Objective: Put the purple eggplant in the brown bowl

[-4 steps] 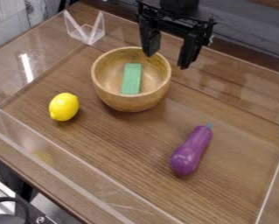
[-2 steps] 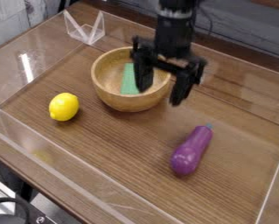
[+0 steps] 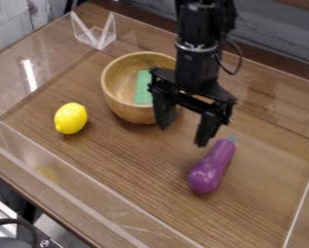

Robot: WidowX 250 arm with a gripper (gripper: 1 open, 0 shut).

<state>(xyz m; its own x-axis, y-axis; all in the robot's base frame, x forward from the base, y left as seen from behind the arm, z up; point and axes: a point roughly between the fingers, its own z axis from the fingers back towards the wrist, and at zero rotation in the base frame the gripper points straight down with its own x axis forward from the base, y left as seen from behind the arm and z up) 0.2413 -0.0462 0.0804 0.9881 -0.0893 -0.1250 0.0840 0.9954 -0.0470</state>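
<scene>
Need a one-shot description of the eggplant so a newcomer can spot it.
Start at the brown bowl in the middle of the wooden table. Go toward the near right: the purple eggplant lies there, glossy and elongated. Another loose piece, the lemon, is yellow and round.

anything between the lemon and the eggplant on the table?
Nothing. In the camera view the stretch between the yellow lemon and the purple eggplant is bare wood table; the brown bowl and open gripper sit farther back.

1. The arm was black throughout, a blocky upright column of stacked segments.
2. A thin dark cable looped at its 3 o'clock side.
3. The tool [image 3: 185, 120] carried two long, flat black fingers [image 3: 208, 126] under a wide crossbar.
</scene>
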